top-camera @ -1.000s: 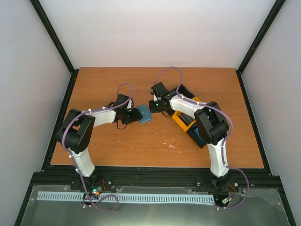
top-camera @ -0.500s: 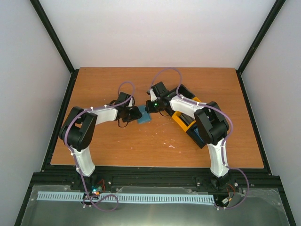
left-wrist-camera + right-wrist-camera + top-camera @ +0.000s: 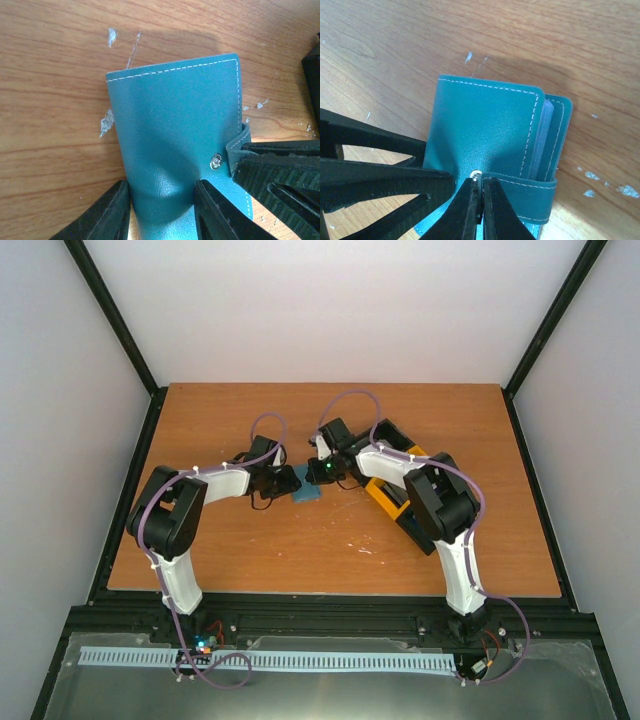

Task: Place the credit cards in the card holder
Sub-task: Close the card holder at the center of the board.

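Note:
The card holder (image 3: 308, 491) is a blue-grey folded wallet, lying close over the table between the two arms. My left gripper (image 3: 290, 480) grips it across its near end, one finger at its left edge, the other on its top face. My right gripper (image 3: 322, 472) is shut on the end of the holder's snap tab (image 3: 520, 192), right beside the metal stud (image 3: 476, 174). The tab wraps round the holder's edge, which stands slightly open (image 3: 545, 135). The right gripper's fingers (image 3: 280, 175) also show in the left wrist view. No credit cards are in view.
A black-and-yellow tray (image 3: 392, 502) lies at an angle right of the holder, mostly under the right arm. White scuffs (image 3: 106, 122) mark the wooden table (image 3: 250, 550) beside the holder.
The left gripper has closed a little more at the card holder, staying near the table. The right gripper has moved left and closed on the snap tab.

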{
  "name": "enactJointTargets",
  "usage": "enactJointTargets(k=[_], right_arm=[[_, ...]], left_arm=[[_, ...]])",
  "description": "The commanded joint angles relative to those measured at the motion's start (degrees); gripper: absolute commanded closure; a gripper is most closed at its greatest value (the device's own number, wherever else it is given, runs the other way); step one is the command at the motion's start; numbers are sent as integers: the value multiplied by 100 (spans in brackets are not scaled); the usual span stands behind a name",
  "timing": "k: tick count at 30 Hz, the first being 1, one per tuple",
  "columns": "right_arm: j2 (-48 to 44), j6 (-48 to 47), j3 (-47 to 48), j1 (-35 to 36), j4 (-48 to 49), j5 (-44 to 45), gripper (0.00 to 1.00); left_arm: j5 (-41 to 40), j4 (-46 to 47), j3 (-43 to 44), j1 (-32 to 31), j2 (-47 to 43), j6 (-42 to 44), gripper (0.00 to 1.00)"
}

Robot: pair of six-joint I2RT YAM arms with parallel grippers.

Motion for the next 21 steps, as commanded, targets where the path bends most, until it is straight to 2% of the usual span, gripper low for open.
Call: enactJointTargets(k=[1,7,12,21], right_arm=[[187,-22,183,59,-69,281,97],[306,-57,328,105,-173,341,96],[283,-157,335,152,-223,173,83],[-33,-49,273,152,-92,183,76]], left_arm=[[-247,-822,-361,-20,492,58,63],[-232,-819,-381,-20,495,70,63],[-243,-811,-392,-20,475,72,63],[-294,-808,-417,-20,421,50,63]])
